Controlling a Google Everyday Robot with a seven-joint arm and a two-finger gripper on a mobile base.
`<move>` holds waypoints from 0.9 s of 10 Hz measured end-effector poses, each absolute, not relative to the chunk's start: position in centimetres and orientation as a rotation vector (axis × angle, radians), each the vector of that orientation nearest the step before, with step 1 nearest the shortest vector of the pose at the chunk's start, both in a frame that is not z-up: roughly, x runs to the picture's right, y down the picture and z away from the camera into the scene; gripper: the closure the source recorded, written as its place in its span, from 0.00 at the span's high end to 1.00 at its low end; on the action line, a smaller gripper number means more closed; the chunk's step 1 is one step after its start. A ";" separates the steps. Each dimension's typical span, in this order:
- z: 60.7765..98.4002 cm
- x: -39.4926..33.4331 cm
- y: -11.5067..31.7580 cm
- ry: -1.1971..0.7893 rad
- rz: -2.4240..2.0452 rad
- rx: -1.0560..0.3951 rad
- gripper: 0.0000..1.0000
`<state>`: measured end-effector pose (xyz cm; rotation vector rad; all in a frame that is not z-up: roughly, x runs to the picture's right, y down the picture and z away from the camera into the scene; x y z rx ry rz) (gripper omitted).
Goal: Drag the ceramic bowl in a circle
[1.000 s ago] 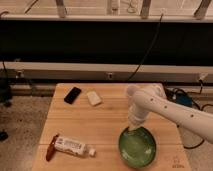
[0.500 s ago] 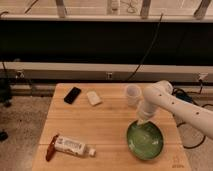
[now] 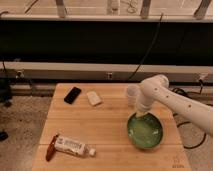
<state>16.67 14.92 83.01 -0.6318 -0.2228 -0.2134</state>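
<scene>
A green ceramic bowl [image 3: 145, 132] sits on the wooden table [image 3: 105, 125] at the right, close to the front edge. My white arm reaches in from the right and bends down to the bowl. My gripper [image 3: 140, 114] is at the bowl's far rim, just above or on it. The arm hides the fingertips.
A clear plastic cup [image 3: 132, 94] stands just behind the gripper. A black phone [image 3: 72, 95] and a white bar [image 3: 93, 98] lie at the back left. A white tube [image 3: 71, 146] and a red item [image 3: 50, 150] lie at the front left.
The bowl has slid to the right and slightly back across the table, with my gripper staying at its rim. The arm has swung right with it.
</scene>
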 end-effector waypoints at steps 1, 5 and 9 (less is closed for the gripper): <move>82.9 15.0 15.0 -0.241 -0.237 -0.630 0.00; 81.2 8.9 16.3 -0.339 -0.335 -0.622 0.00; 77.6 6.0 18.2 -0.424 -0.415 -0.616 0.00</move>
